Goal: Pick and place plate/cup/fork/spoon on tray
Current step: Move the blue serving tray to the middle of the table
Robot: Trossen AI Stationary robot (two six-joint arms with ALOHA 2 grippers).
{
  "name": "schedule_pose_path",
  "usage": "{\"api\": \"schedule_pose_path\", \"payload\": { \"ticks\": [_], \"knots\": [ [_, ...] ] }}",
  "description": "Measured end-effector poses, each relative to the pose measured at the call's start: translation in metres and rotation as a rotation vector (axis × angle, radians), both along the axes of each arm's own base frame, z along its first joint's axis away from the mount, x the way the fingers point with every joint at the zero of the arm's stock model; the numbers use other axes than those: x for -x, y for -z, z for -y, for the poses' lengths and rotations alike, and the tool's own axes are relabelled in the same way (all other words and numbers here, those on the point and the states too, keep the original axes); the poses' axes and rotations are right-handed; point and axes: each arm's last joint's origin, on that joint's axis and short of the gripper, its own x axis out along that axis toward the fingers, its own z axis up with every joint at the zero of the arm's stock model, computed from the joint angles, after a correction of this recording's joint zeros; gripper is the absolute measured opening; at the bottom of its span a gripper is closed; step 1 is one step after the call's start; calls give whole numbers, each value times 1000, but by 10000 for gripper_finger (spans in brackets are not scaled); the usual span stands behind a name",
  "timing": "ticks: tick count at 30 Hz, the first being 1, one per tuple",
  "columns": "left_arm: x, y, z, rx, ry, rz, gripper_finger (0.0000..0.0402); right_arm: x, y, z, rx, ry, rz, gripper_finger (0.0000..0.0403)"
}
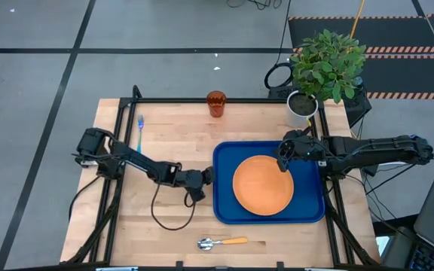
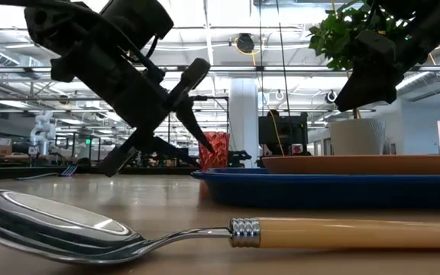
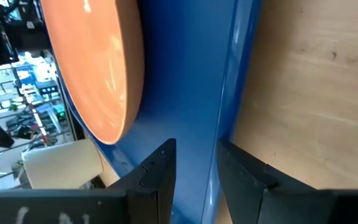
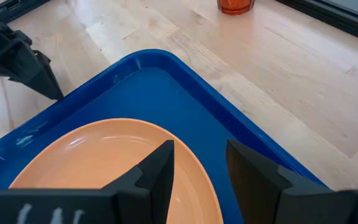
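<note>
The orange plate (image 1: 263, 184) lies flat in the dark-blue tray (image 1: 224, 203) at the table's right. My left gripper (image 1: 206, 175) is open, just left of the tray's left rim (image 3: 225, 93) and lifted off the table (image 2: 201, 107). My right gripper (image 1: 283, 159) is open above the plate's far right edge (image 4: 185, 149), clear of it in the low view (image 2: 350, 99). The reddish-brown cup (image 1: 216, 103) stands at the far edge. The light-blue fork (image 1: 140, 132) lies at the far left. The spoon (image 1: 223, 242) lies at the near edge.
A white pot with a green plant (image 1: 302, 104) stands at the table's far right corner, just behind the right arm. A black cable (image 1: 164, 214) loops on the wood below the left arm. Bare wood lies between the cup and the tray.
</note>
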Motion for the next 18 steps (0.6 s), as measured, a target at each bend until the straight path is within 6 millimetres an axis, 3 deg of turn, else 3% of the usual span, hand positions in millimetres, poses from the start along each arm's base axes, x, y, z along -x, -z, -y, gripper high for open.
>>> {"api": "schedule_pose_path", "payload": {
  "ticks": [18],
  "knots": [
    [5,5,0,-5,-6,-67,118,-1,-1,-1,-14,-17,17,139]
  ]
}}
